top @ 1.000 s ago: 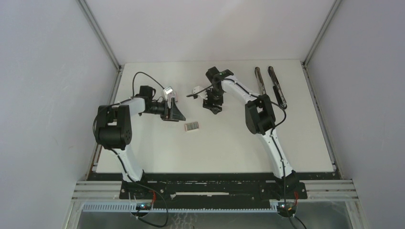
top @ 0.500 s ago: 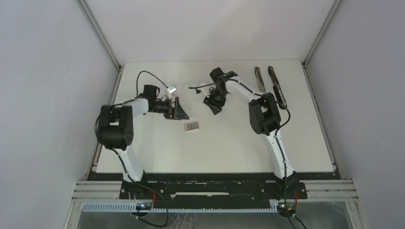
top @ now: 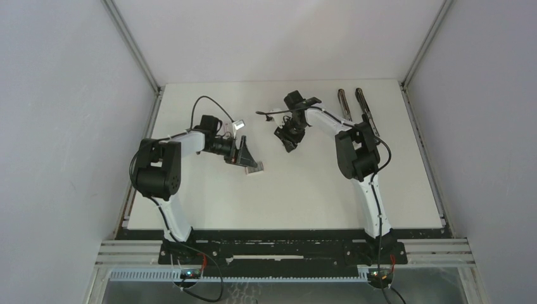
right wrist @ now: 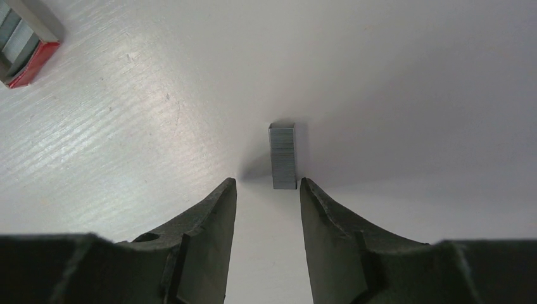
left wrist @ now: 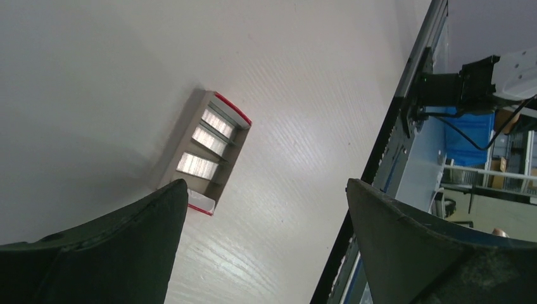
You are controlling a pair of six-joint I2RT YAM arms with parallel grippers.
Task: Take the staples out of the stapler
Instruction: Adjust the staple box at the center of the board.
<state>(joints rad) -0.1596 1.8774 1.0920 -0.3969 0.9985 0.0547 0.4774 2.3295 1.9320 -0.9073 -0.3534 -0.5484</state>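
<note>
A short silvery-grey strip of staples (right wrist: 283, 156) lies on the white table just beyond my right gripper's fingertips, apart from them. My right gripper (right wrist: 267, 184) is open and empty; it also shows in the top view (top: 287, 138) at the back middle. The stapler (top: 366, 113) lies opened flat at the back right, its two long arms side by side. My left gripper (left wrist: 266, 188) is open and empty, close over a small white-and-red box (left wrist: 206, 149). In the top view the left gripper (top: 246, 157) sits just left of that box (top: 254, 168).
The box holds several silvery staple strips in compartments, and its red end shows in the right wrist view (right wrist: 25, 47). The table's black front rail (left wrist: 386, 158) runs along the table's near edge. Grey walls enclose the table on three sides.
My left gripper has moved right and slightly nearer, up to the small box. My right gripper has shifted a little to the right.
</note>
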